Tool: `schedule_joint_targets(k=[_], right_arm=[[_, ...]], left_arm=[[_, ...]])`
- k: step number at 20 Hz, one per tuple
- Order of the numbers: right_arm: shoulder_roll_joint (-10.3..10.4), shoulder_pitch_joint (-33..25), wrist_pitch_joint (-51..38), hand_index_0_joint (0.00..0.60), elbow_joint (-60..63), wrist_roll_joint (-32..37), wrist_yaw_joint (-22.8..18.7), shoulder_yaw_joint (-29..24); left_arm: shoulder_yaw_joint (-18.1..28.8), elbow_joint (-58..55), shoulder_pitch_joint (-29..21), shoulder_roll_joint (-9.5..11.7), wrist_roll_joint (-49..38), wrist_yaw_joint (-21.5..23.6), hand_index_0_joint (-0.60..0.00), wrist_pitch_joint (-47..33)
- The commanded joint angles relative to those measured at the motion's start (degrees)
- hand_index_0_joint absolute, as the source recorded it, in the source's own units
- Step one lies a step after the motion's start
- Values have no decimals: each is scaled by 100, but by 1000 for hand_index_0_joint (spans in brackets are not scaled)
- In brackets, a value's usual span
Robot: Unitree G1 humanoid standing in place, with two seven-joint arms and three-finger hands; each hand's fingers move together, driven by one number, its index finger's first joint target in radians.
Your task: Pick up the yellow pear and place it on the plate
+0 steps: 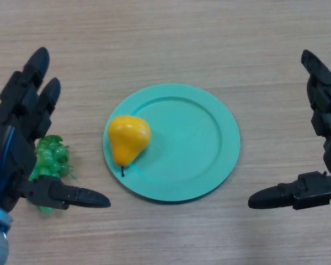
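- The wooden surface (171,33) fills the head view and carries everything else.
- The teal plate (204,143) sits mid-surface, flat, with a shallow raised rim.
- The left hand (19,127) hovers at the left edge, released, fingers straight and thumb stretched toward the plate, holding nothing.
- The right hand (320,138) shows at the right edge, likewise released and empty, well apart from the plate.
- The yellow pear (128,139) lies on its side on the plate's left part, close to the rim, its narrow stem end pointing toward the robot. It looks smooth, glossy and plump, with a small dark stem.
- A green grape bunch (51,160) rests on the surface just beside the left hand, partly under it.
- Judged from this, the pear seems already placed. The risk: it lies near the rim and is rounded, so a nudge from the left thumb could roll it off; a careless move of that hand could also drag the grapes.
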Motion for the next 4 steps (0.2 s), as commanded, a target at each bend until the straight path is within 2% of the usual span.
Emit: schedule_joint_targets(k=[1,4], right_arm=[[-68,-70,-952,0,-380,-143,36,-273],[-65,-86,-829,0,-488,-233,95,-220]], left_arm=[[276,-126,-230,249,45,-13,0,-951],[318,-100,-296,301,8,-19,0,-918]])
